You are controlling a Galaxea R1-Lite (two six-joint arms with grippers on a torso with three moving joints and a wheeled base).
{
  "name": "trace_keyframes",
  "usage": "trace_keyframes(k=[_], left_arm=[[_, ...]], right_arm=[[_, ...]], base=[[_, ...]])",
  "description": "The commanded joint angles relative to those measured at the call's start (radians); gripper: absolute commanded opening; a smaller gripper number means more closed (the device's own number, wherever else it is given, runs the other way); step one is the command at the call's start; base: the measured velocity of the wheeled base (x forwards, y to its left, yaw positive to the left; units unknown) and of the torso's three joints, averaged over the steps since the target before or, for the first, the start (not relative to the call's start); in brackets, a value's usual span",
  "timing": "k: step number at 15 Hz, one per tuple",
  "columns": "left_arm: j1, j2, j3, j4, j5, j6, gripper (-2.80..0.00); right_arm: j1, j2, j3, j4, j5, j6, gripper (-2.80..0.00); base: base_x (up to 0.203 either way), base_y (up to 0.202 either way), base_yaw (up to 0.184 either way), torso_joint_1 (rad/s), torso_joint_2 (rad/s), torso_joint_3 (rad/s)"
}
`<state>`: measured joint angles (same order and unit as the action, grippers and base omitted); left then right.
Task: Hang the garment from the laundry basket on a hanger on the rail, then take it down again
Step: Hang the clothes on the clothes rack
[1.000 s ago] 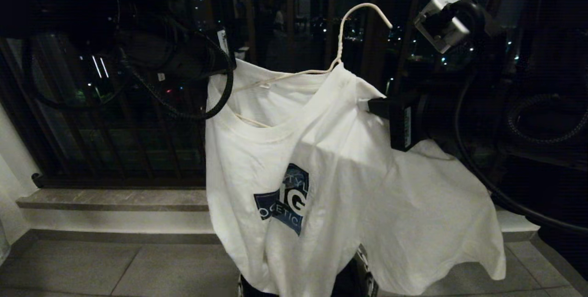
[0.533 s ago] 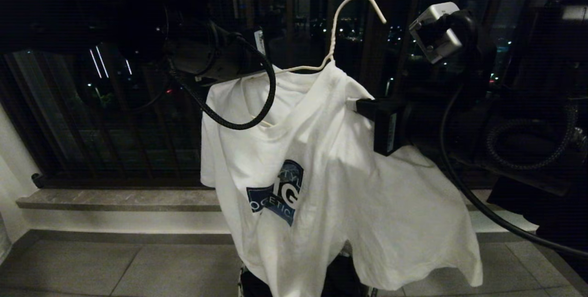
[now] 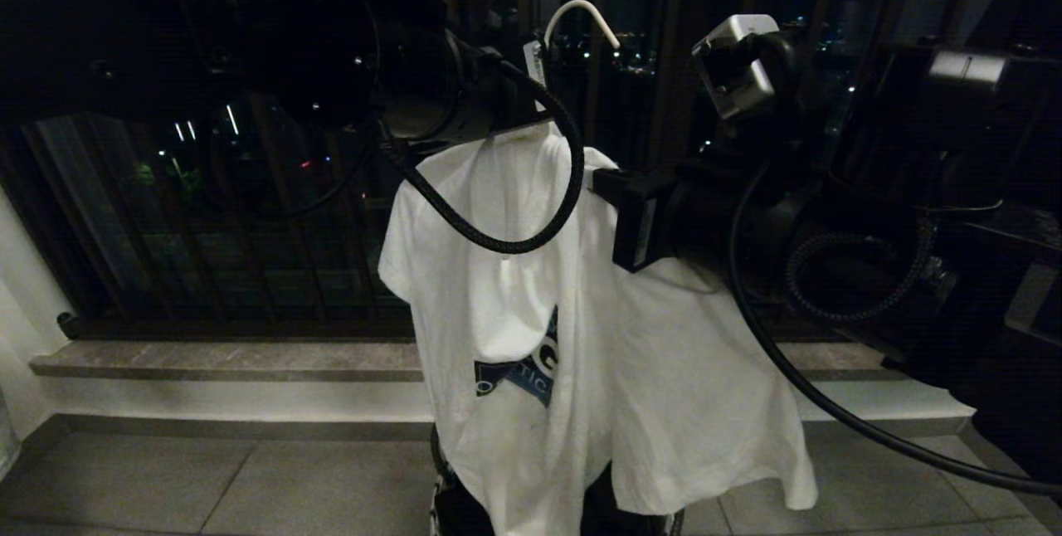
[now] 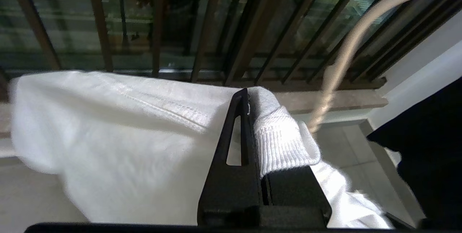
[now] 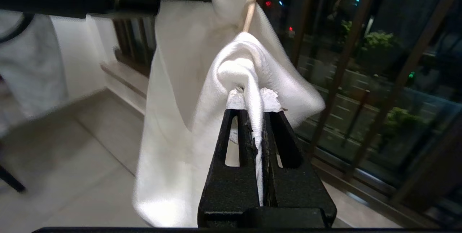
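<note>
The T-shirt (image 3: pixel 531 287) is soft matt white cloth, ribbed at the collar, with a smooth blue print. The hanger (image 3: pixel 581 13) is thin wire with a twisted neck. Both grippers, left (image 4: pixel 249 117) and right (image 5: pixel 254 117), look matt, grainy black. The floor (image 3: pixel 249 478) is smooth tile.

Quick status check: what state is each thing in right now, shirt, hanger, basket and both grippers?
White cotton T-shirt: on the hanger, hanging bunched, held by both grippers.
Thin white wire hanger: inside the shirt, hook up and free, on no rail.
Laundry basket: on the floor, mostly hidden under the shirt.
Left gripper: shut on the collar.
Right gripper: shut on a shirt fold.
</note>
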<state>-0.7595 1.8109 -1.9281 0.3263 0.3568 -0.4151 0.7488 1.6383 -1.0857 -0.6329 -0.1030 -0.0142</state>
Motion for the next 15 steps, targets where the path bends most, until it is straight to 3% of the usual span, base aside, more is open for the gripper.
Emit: trace_keyframes(k=[1, 12, 13, 15], left_arm=[[-0.001, -0.02, 0.008, 0.003, 0.004, -0.002, -2.8], [0.008, -0.033, 0.066, 0.008, 0.028, 0.004, -2.8], [0.008, -0.04, 0.07, 0.008, 0.028, 0.005, 0.0], [0.009, -0.051, 0.082, 0.008, 0.028, 0.021, 0.0]], right_arm=[[0.004, 0.011, 0.001, -0.026, 0.0, 0.005, -2.8], [0.005, 0.015, 0.006, -0.054, 0.002, 0.008, -2.8], [0.004, 0.015, 0.006, -0.054, 0.002, 0.008, -2.8], [0.005, 0.014, 0.006, -0.057, 0.002, 0.01, -2.8]], base=[[0.0, 0.0, 0.0, 0.0, 0.0, 0.0], [0.0, 0.0, 0.0, 0.0, 0.0, 0.0], [0.0, 0.0, 0.0, 0.0, 0.0, 0.0], [0.0, 0.0, 0.0, 0.0, 0.0, 0.0]])
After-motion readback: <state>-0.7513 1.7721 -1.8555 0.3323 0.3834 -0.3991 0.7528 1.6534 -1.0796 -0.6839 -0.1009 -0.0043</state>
